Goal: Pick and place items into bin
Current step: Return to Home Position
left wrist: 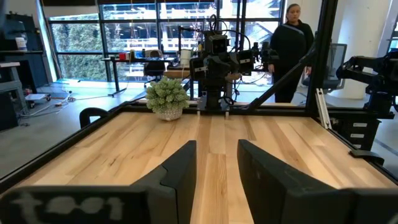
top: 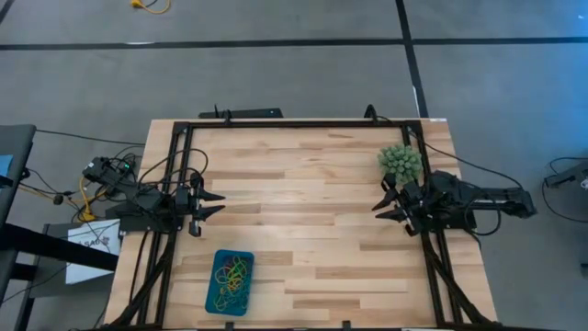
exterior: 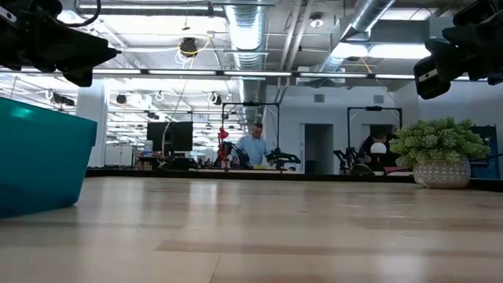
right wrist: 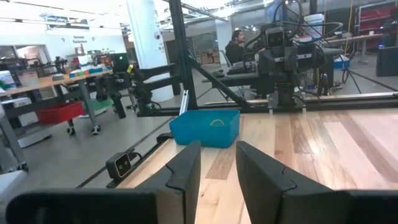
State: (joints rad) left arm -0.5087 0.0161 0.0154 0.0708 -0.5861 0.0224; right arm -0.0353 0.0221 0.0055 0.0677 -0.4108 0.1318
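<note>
Bin [top: 234,254], holding rubber bands [top: 231,280], lies lengthwise front to back on table [top: 312,184].

Rubber bands [top: 231,280] in the bin [top: 209,292] on the table's [top: 312,193] left (plant ball [top: 401,163] at its right edge)

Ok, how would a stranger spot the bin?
Start at the wooden table, on the side of the left arm. The bin is the shallow teal tray holding coloured rubber bands; its only neighbour, a green plant, sits by the right arm.
</note>
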